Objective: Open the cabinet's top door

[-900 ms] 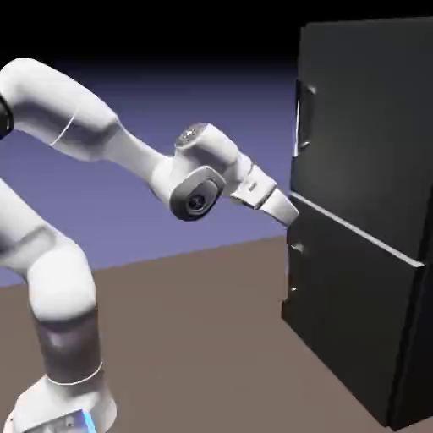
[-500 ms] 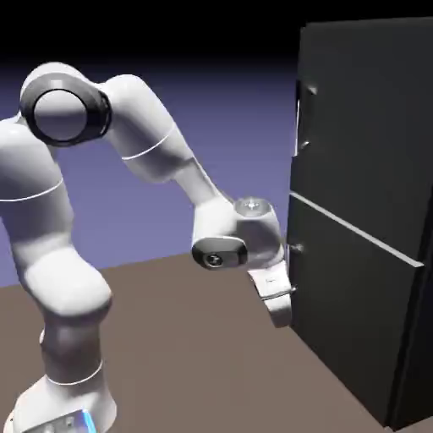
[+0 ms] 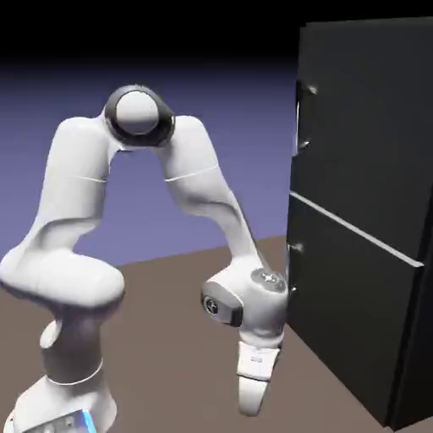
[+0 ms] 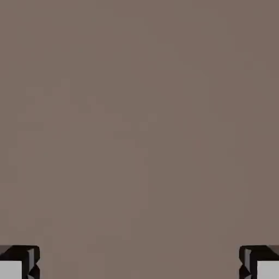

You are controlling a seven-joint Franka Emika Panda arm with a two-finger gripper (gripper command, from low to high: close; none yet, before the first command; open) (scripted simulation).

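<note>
Pointing straight down, the pincer (image 3: 249, 408) is held low over the floor (image 3: 169, 338), its fingertips (image 4: 19, 262) spread wide and empty. The top door (image 3: 364, 127) is placed well above it, its handle (image 3: 302, 118) untouched, so it is judged unready.
</note>
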